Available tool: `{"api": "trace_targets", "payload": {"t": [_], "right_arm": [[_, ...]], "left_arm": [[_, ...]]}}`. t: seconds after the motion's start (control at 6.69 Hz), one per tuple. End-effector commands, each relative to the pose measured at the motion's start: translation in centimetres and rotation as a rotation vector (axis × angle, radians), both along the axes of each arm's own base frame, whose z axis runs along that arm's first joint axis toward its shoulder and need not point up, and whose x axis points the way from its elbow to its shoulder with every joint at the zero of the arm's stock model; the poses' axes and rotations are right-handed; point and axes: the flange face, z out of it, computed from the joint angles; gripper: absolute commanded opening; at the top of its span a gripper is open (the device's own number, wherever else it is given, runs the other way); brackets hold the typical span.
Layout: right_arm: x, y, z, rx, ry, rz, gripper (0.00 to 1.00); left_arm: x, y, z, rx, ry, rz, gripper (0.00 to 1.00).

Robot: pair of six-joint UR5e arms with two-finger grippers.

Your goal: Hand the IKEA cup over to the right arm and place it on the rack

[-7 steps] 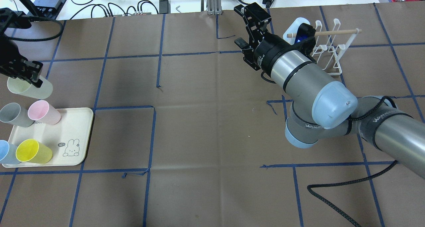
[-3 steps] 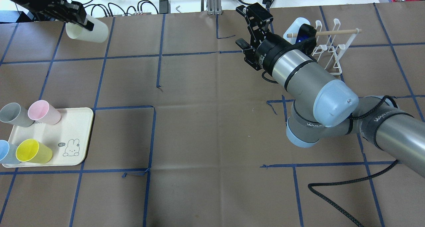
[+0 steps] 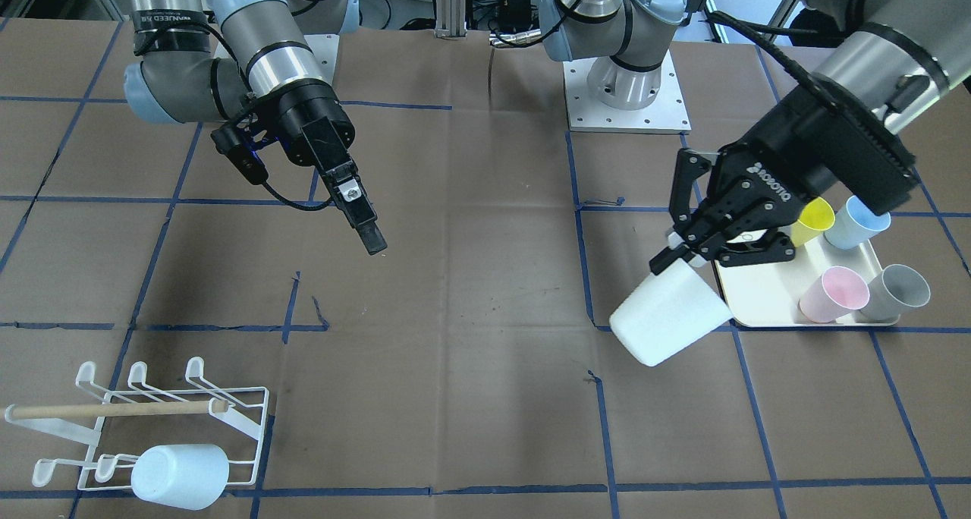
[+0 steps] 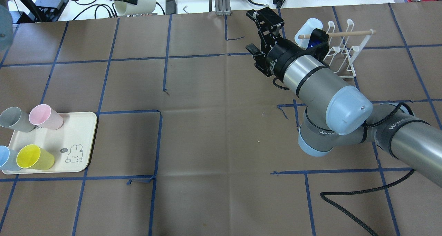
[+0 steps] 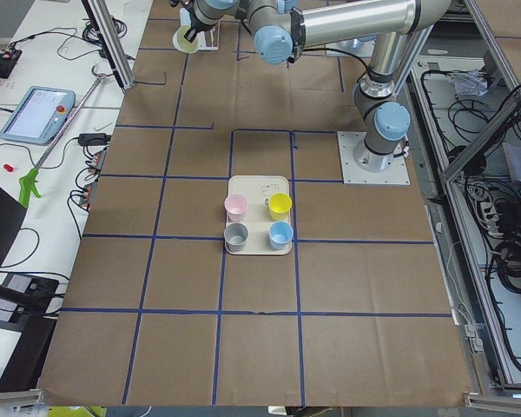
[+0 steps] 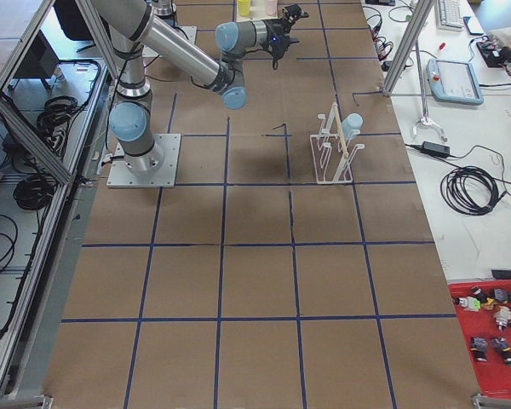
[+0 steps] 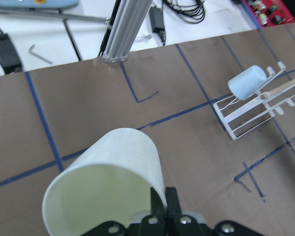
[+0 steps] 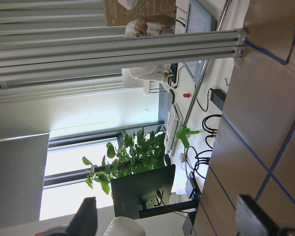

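Aloft, left gripper pinches the rim of a smooth tapered cup; right gripper gapes empty.

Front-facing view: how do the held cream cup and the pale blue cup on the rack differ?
Colour: the cream cup is off-white, the pale blue cup light blue. State: the cream cup is airborne, rim pinched by the left gripper; the pale blue cup sits on the rack. Both are plain tapered tumblers.

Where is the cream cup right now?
Front-facing view, right side: the cream cup hangs tilted in the left gripper, in the air beside the tray.
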Motion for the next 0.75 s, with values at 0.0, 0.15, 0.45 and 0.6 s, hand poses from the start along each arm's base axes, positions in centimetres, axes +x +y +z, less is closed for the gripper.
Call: {"api": "trace_targets", "payload": {"t": [0.0, 0.15, 0.45, 0.6], "right_arm": [[-0.2, 0.1, -0.4, 0.008, 0.002, -0.003, 1.0], [-0.2, 0.5, 0.1, -0.001, 0.001, -0.003, 1.0], [-0.3, 2.2, 0.9, -0.014, -0.002, -0.002, 1.0], [-0.3, 2.4, 1.1, -0.018, -0.001, -0.001, 1.0]], "left_arm": [[-5.5, 1.9, -4.4, -0.218, 0.023, -0.094, 0.0], [-6.3, 3.7, -7.1, -0.239, 0.045, -0.064, 0.0], [-7.1, 8.3, -11.8, -0.324, 0.068, -0.089, 0.0], [-7.3, 8.8, -12.6, -0.35, 0.095, -0.11, 0.0]]}}
